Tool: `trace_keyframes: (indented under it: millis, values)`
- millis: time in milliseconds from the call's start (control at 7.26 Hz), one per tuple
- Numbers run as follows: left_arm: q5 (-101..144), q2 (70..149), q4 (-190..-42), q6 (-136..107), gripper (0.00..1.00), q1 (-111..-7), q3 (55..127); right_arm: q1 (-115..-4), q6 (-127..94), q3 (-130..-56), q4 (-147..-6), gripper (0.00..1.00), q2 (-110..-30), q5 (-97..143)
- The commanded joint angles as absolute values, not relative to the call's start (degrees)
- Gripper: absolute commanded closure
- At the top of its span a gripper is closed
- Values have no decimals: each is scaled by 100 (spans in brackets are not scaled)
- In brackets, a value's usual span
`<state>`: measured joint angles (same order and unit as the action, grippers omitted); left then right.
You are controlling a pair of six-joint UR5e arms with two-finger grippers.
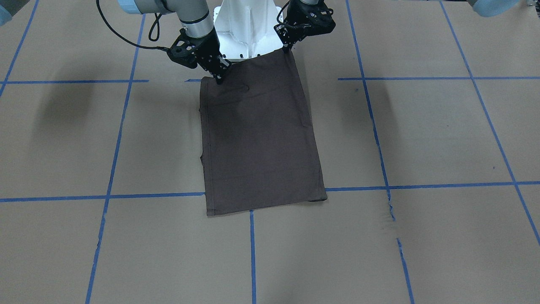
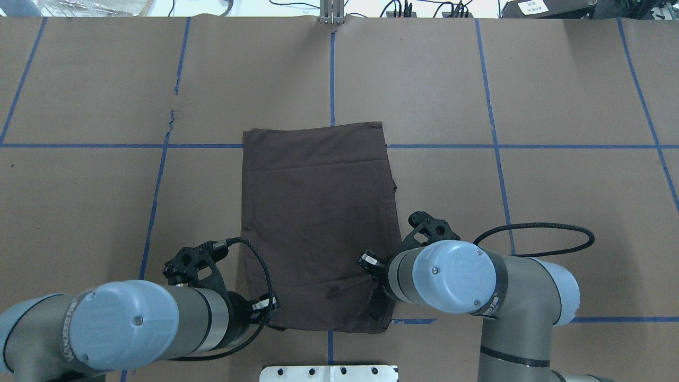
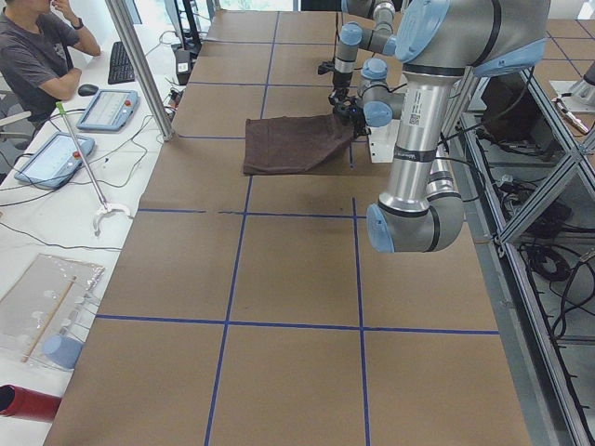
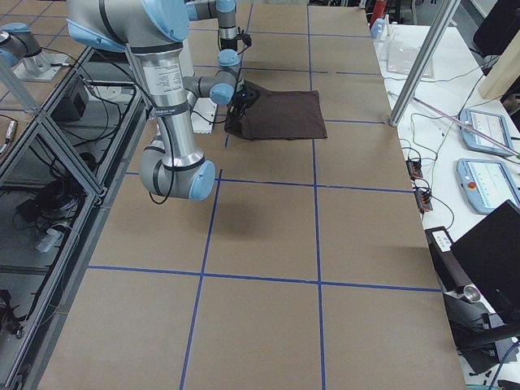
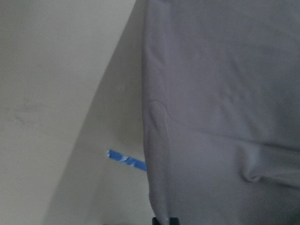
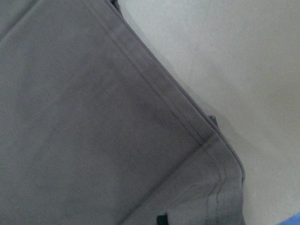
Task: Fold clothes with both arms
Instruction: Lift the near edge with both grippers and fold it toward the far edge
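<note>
The dark brown-grey T-shirt (image 1: 261, 143) lies folded into a long rectangle on the brown paper table, running away from the robot's base (image 2: 318, 212). Its end nearest the base is raised off the table at both corners. My left gripper (image 1: 287, 50) is shut on one raised corner. My right gripper (image 1: 219, 79) is shut on the other, lower corner. In the overhead view the arms' wrists partly hide both grippers. The left wrist view shows the shirt's side edge (image 5: 154, 140), and the right wrist view its stitched hem corner (image 6: 206, 140). The collar and logo are hidden.
The white pedestal base (image 1: 242, 38) stands just behind the held edge. Blue tape lines (image 1: 253, 253) grid the paper and are broken in places. A seated person (image 3: 33, 46), tablets (image 3: 51, 158) and a metal post (image 3: 139, 65) are beyond the table's far side.
</note>
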<state>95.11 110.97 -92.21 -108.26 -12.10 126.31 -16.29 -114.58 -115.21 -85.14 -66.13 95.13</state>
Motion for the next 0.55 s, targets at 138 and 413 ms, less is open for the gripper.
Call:
trace_keyframes:
  millis: [138,413]
  values:
    - [9929,11881,-9403,-10602,100,-2755,11851,-2888,-10961,-10500,-8508,100,-5700,10413]
    - [9984,11927,-10515,-10556,100,-3356,10624,-3478,-10898,-9287,-7670,100,-5151,10817]
